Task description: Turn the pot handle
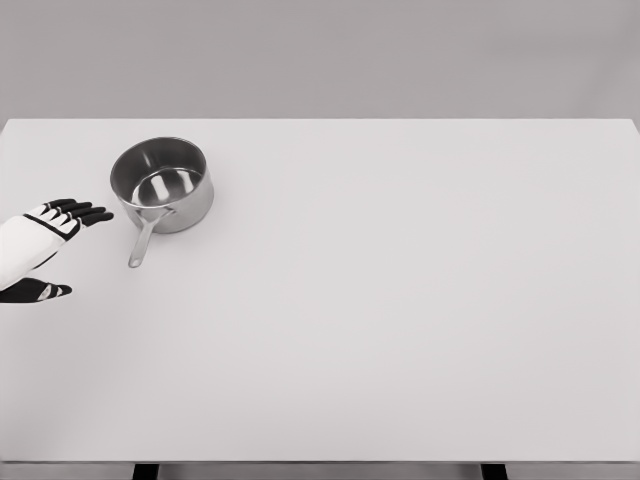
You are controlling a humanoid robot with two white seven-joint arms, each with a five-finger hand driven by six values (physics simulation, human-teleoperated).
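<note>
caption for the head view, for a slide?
Open left hand beside steel pot, handle pointing toward the robot, on white table.

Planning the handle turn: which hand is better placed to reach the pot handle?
Left. The left hand is open beside the pot, fingers near its handle. The right arm is not in view.
</note>
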